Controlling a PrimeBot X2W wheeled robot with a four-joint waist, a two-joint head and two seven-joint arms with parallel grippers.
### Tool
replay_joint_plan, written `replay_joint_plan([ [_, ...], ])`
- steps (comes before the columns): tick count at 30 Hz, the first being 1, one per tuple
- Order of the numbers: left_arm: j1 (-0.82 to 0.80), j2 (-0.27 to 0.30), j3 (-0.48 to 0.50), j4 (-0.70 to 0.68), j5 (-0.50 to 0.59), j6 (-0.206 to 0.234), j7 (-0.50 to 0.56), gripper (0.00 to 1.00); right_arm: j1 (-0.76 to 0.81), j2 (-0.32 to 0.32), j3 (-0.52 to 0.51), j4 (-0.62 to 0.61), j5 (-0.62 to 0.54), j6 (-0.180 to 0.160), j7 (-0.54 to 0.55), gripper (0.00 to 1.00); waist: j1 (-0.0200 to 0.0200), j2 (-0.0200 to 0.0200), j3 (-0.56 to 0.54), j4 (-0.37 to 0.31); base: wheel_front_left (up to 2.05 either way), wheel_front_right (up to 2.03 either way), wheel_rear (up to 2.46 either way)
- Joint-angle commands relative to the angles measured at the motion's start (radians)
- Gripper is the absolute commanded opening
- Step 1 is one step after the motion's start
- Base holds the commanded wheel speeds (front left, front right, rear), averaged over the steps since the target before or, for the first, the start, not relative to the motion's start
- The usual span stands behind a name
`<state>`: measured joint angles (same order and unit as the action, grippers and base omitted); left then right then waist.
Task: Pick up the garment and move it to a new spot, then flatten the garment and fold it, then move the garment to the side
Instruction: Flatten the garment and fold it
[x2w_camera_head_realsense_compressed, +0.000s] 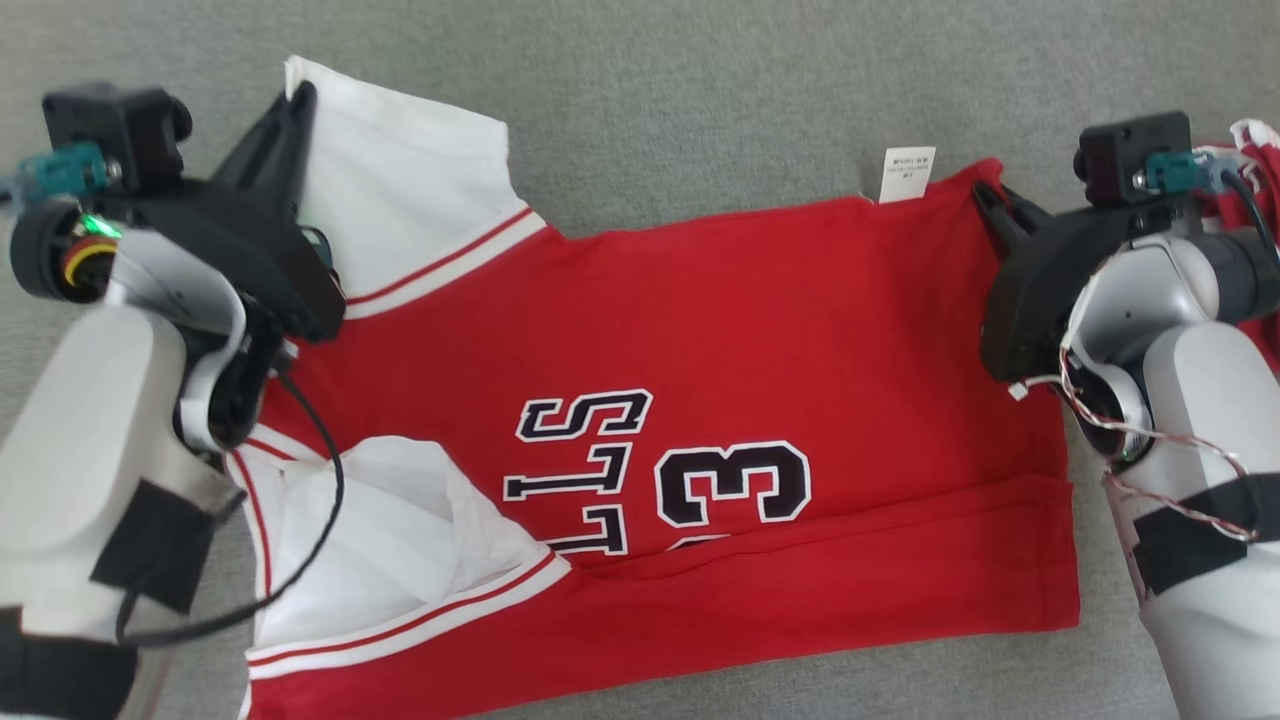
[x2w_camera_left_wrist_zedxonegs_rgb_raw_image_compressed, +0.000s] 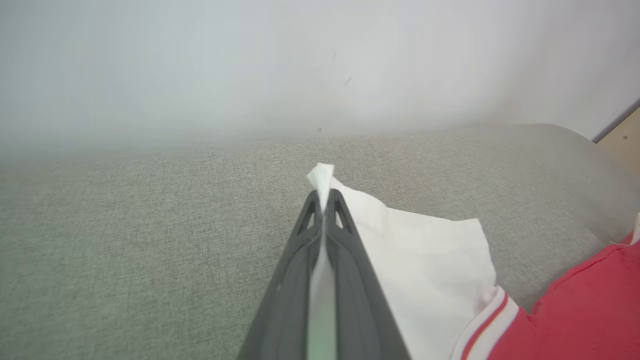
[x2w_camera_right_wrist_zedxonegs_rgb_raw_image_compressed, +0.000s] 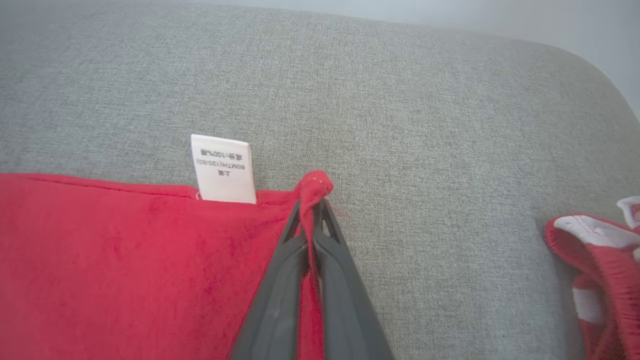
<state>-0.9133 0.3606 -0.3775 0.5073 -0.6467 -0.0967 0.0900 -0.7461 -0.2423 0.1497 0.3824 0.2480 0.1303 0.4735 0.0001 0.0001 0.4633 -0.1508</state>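
Pinching two far corners at once, the grippers are clamped on the garment (x2w_camera_head_realsense_compressed: 700, 340), a red jersey with white sleeves. It is spread across the middle of the head view on a grey upholstered surface (x2w_camera_head_realsense_compressed: 700, 90).

The left gripper (x2w_camera_head_realsense_compressed: 300, 98), at the upper left of that view, is closed on the outer corner of the white sleeve (x2w_camera_head_realsense_compressed: 400, 190). In the left wrist view a tuft of white cloth is seen squeezed out past its tips. The right gripper (x2w_camera_head_realsense_compressed: 985, 195), at the upper right, is closed on the red hem corner just beside the white care label (x2w_camera_head_realsense_compressed: 908, 172). A small red nub is seen poking above its tips in the right wrist view.

The two holds are set well apart on the far edge. This is judged to be so that the edge can be drawn taut and carried as one line, most likely toward the near edge for a fold.

Along the bottom of the head view a red band (x2w_camera_head_realsense_compressed: 850, 590) appears already turned over the body, so a first fold is judged done. A separate red-and-white piece (x2w_camera_right_wrist_zedxonegs_rgb_raw_image_compressed: 595, 260) lies at the right edge of the right wrist view, apart from the jersey.
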Motion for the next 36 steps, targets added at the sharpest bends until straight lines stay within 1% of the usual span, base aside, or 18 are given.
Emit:
replay_joint_plan([
  [1, 0.039, 0.006, -0.001, -0.036, -0.015, -0.009, -0.025, 0.0, 0.027, -0.009, -0.007, -0.006, 0.006, 0.0, -0.016, 0.0, -0.0001, -0.0001, -0.028, 0.019, 0.0, 0.0, 0.0],
  [6, 0.157, 0.012, 0.014, -0.138, -0.06, -0.017, -0.092, 0.0, 0.088, -0.012, -0.029, -0.027, 0.001, 0.0, -0.071, 0.0, -0.0001, -0.0001, -0.072, 0.038, 0.0, 0.0, 0.0],
  [9, 0.259, 0.006, 0.023, -0.206, -0.076, -0.008, -0.133, 0.0, 0.141, -0.02, -0.052, -0.031, -0.002, 0.0, -0.123, 0.0, -0.0001, -0.0001, -0.101, 0.054, 0.0, 0.0, 0.0],
  [10, 0.259, 0.006, 0.023, -0.206, -0.076, -0.008, -0.133, 0.0, 0.141, -0.02, -0.052, -0.031, -0.002, 0.0, -0.123, 0.0, -0.0001, -0.0001, -0.101, 0.054, 0.0, 0.0, 0.0],
  [15, 0.433, -0.005, 0.028, -0.303, -0.09, 0.021, -0.199, 0.0, 0.234, -0.044, -0.064, -0.026, -0.003, 0.0, -0.187, 0.0, -0.0001, -0.0001, -0.148, 0.082, 0.0, 0.0, 0.0],
  [17, 0.5, -0.015, 0.034, -0.338, -0.101, 0.036, -0.227, 0.0, 0.271, -0.053, -0.053, -0.031, 0.02, 0.0, -0.214, 0.0, -0.0001, -0.0001, -0.166, 0.094, 0.0, 0.0, 0.0],
  [22, 0.644, -0.042, 0.042, -0.41, -0.134, 0.065, -0.274, 0.0, 0.364, -0.115, -0.001, -0.051, 0.082, 0.0, -0.26, 0.0, -0.0001, -0.0001, -0.21, 0.126, 0.0, 0.0, 0.0],
  [25, 0.707, -0.058, 0.031, -0.438, -0.145, 0.077, -0.272, 0.0, 0.417, -0.15, 0.017, -0.06, 0.113, 0.0, -0.258, 0.0, -0.0001, -0.0001, -0.227, 0.139, 0.0, 0.0, 0.0],
  [28, 0.752, -0.069, 0.023, -0.452, -0.154, 0.095, -0.273, 0.0, 0.452, -0.178, 0.025, -0.069, 0.12, 0.0, -0.247, 0.0, -0.0001, -0.0001, -0.239, 0.145, 0.0, 0.0, 0.0],
  [36, 0.819, -0.095, 0.003, -0.424, -0.177, 0.098, -0.283, 0.0, 0.467, -0.223, 0.052, -0.055, 0.069, 0.0, -0.22, 0.0, -0.0001, -0.0001, -0.25, 0.143, 0.0, 0.0, 0.0],
])
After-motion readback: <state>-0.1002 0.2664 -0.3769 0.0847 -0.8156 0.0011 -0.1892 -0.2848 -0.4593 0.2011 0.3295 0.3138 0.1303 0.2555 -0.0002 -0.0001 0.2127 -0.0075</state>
